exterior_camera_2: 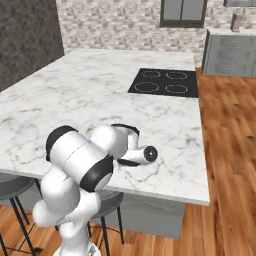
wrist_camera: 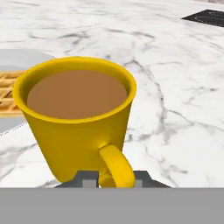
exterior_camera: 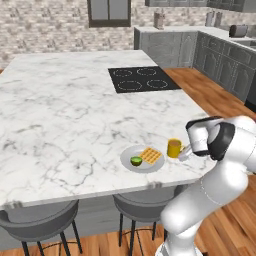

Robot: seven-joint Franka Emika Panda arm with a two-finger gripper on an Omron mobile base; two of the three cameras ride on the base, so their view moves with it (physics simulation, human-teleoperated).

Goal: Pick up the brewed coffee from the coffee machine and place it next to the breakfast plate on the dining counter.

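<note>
Mug (wrist_camera: 76, 124) of brewed coffee stood upright on the dining counter (exterior_camera: 60, 115), just beside the breakfast plate (exterior_camera: 131, 153) at its 3 o'clock, handle at 6 o'clock in the hand view between the gripper (wrist_camera: 114, 180) fingertips, whether pinching or just released I couldn't tell.

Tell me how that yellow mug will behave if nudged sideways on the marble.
The yellow mug looks rigid and would probably slide rather than flex. It narrows toward its base, so it might tip. The coffee sits near the rim, so a jolt would likely spill it.
</note>
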